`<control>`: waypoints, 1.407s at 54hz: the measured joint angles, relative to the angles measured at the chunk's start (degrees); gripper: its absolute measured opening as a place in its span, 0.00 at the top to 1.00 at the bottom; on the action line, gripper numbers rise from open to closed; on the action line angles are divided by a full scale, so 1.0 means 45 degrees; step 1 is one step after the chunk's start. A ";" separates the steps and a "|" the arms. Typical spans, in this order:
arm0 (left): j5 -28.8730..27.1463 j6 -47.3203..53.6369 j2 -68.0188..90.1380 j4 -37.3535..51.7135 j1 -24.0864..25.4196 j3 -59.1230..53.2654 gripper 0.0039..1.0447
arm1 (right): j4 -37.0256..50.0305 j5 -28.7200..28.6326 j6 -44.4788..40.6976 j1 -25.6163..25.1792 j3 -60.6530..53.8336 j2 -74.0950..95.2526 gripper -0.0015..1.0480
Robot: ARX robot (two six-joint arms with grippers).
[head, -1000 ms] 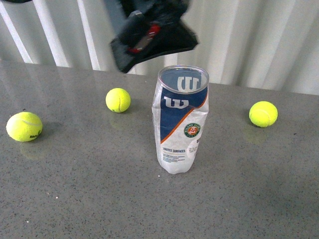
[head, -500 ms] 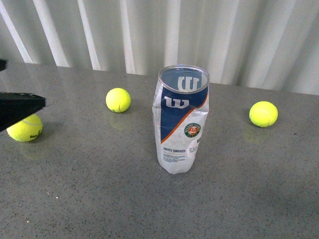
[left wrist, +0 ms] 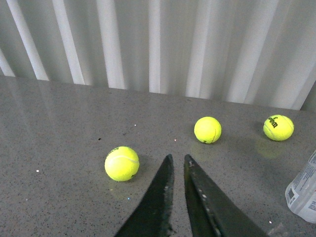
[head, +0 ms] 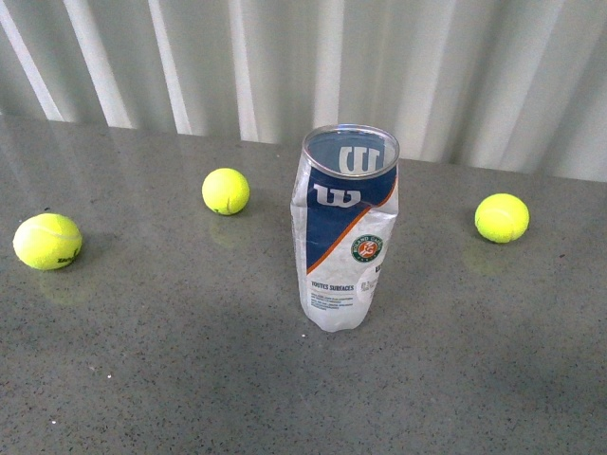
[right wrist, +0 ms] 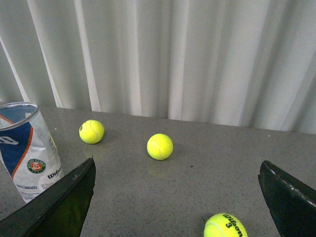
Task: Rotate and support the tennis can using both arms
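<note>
Several balls lie around the can (head: pixel 345 227), which stands upright (open top, dented) on the counter (head: pixel 171 379), touching none. Left gripper (left wrist: pixel 178 165): jaws nearly pressed together, empty. Right gripper (right wrist: pixel 177 177): jaws spread wide, beside the can.

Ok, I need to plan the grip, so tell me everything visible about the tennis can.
The tennis can stands upright and open-topped on the grey table, a clear plastic tube with crumpled, dented sides. Its label is white and navy with an orange stripe, Wilson logos and a round emblem. No balls show inside it. Nothing touches it but the table; neither gripper is near.
</note>
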 joint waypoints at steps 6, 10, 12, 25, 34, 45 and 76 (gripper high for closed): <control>0.0000 -0.0107 -0.1039 -0.0860 0.0000 -0.0141 0.97 | 0.0000 0.0000 0.0000 0.0000 0.0000 0.0000 0.07; 0.0000 -0.0141 -0.2006 -0.1715 0.0000 -0.0146 0.97 | 0.0000 0.0000 0.0000 0.0000 0.0000 0.0000 0.07; 0.0000 -0.0146 -0.2404 -0.2035 0.0000 -0.0151 0.97 | 0.0000 0.0000 0.0000 0.0000 0.0000 0.0000 0.07; 0.0000 -0.0151 -0.4483 -0.3934 0.0000 -0.0160 0.97 | 0.0000 0.0000 0.0000 0.0000 0.0000 0.0000 0.07; 0.0000 -0.0146 -0.5809 -0.5149 0.0000 -0.0165 0.97 | 0.0000 0.0000 0.0000 0.0000 0.0000 0.0000 0.07; -0.0005 -0.0151 -0.7087 -0.6402 0.0000 -0.0165 0.97 | 0.0000 0.0000 0.0000 0.0000 0.0000 0.0000 0.07; -0.0005 -0.0160 -1.1026 -1.0593 0.0000 -0.0160 0.97 | 0.0000 0.0005 0.0000 0.0000 0.0000 0.0000 0.07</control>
